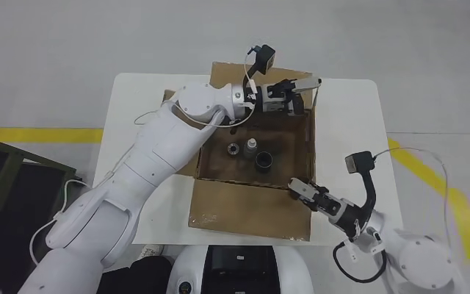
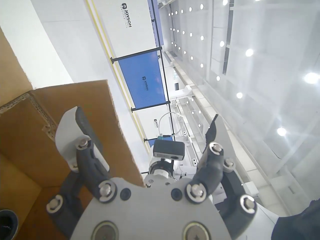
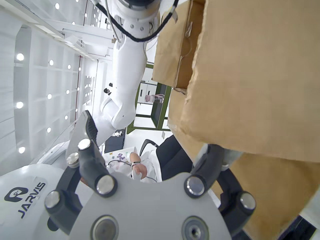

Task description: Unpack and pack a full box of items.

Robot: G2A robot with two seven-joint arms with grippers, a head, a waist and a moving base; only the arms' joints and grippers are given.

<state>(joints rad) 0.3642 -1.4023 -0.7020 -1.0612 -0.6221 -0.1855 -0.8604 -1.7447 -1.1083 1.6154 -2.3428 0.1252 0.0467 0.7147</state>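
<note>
Brown cardboard box [image 1: 250, 209] sits mid white table [image 1: 132, 103], mouth up, right flap upright, the other flaps splayed outward. The cavity's longer side runs left to right across the table.

On its floor, close together:
- small dark bottle with pale cap [image 1: 251, 145], upright
- black cylindrical cup [image 1: 264, 160], mouth up
- small dark round piece [image 1: 233, 150]

Left gripper [image 1: 305, 85] [image 2: 145, 118] is over the box's far right corner, jaws spread wide, nothing between them.

Right gripper [image 1: 299, 186] [image 3: 150, 136] is at the near right corner, jaws apart, gripping nothing. One finger is tucked behind the cardboard.
</note>
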